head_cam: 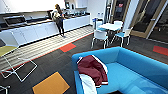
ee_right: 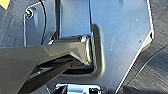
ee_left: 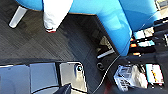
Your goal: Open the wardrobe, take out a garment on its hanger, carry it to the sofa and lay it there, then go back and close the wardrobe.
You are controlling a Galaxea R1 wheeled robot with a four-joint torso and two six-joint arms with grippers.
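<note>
Garment [head_cam: 92, 70]: lies on the sofa [head_cam: 135, 67], draped over its left arm, one sleeve hanging down the front.
Sofa: nearest, right of centre.
Table [head_cam: 110, 26]: behind the sofa, chairs [head_cam: 100, 36] around it.
Counter [head_cam: 45, 28]: along the far wall, left.
Person [head_cam: 59, 20]: standing at the counter.
Wire chair [head_cam: 15, 62]: on the floor, far left.

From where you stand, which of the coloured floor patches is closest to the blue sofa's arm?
The yellow-orange carpet square, lying beside the bright blue upholstered sofa arm. The red patch sits farther off toward the striped floor, and another red one lies beyond the sofa's back.
</note>
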